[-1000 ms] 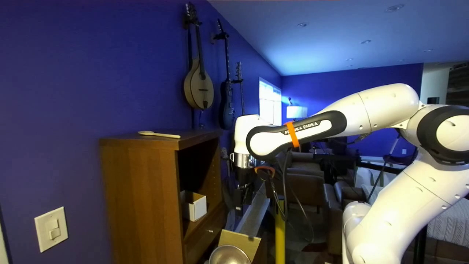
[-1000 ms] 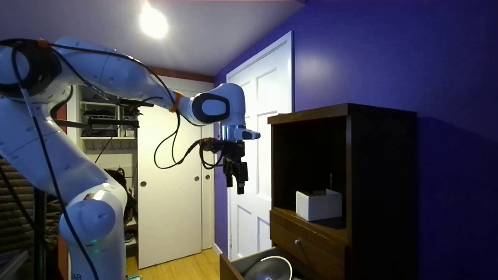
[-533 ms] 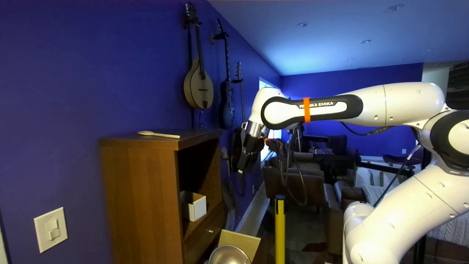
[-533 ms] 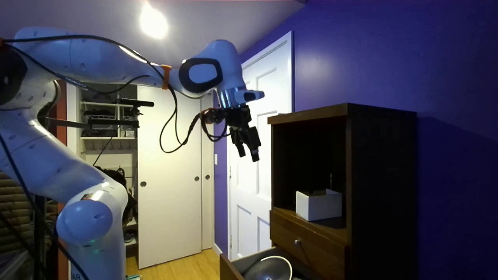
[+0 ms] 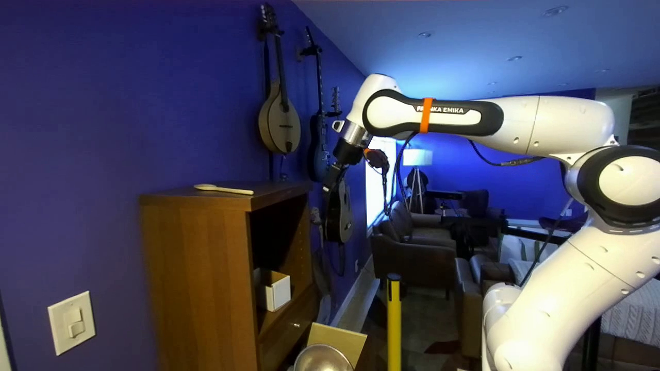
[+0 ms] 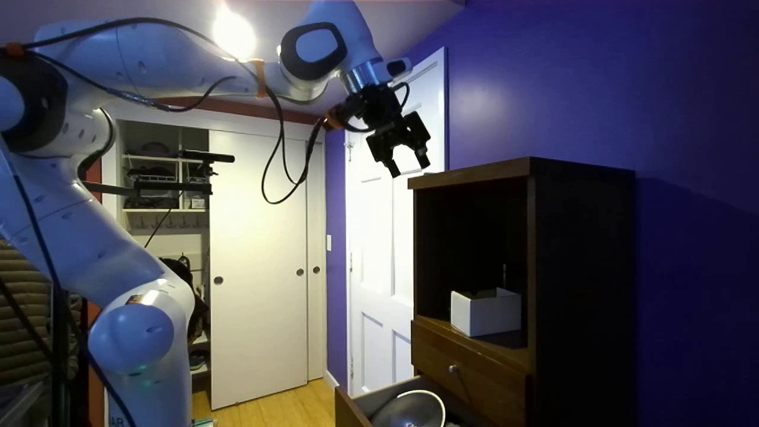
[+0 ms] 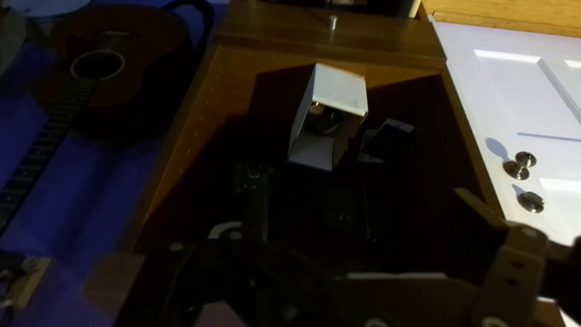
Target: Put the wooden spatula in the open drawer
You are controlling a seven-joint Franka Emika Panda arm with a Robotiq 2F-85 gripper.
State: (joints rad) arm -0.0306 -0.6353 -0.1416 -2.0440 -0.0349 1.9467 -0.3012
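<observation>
The wooden spatula (image 5: 227, 190) lies flat on top of the brown cabinet in an exterior view. It does not show in the wrist view. The open drawer (image 5: 340, 340) is pulled out low at the cabinet's front and also shows in an exterior view (image 6: 350, 408). It holds a round metal bowl or lid (image 5: 324, 357). My gripper (image 6: 409, 164) is open and empty, tilted, in front of the cabinet and about level with or a little above its top edge. It is apart from the spatula. In the wrist view its dark fingers (image 7: 356, 182) are spread.
The cabinet (image 6: 581, 267) has an open compartment with a white box (image 6: 486, 311) and a closed drawer below it. Guitars (image 5: 281, 121) hang on the blue wall behind. A yellow post (image 5: 394, 324) stands near the arm. A white door (image 6: 379, 249) is beside the cabinet.
My gripper has risen from beside the compartment to about the cabinet's top level. It has tilted towards the cabinet and turned. The spatula and drawer have not moved.
</observation>
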